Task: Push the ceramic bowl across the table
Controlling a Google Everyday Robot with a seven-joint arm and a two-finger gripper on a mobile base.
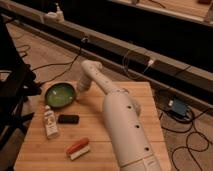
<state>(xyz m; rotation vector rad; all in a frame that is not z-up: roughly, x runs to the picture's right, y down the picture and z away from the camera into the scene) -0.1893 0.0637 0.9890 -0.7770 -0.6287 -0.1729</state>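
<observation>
We see the ceramic bowl (60, 94) at the worktop's (125, 107) ten-o'clock corner, near the edge, so the push looks nearly done. The gripper (80, 89) sits just at its three o'clock.

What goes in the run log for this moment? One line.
gripper: at bowl right rim | bowl: table far-left edge | push: underway

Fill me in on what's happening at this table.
A one-armed robot is pushing the bowl across the table. Its tool is down at the bowl's right rim, and the bowl sits at the table's far left corner, close to the edge. In front of the bowl lie a white bottle, a small black block and a red-and-white item, the bottle nudged askew by the bowl.
</observation>
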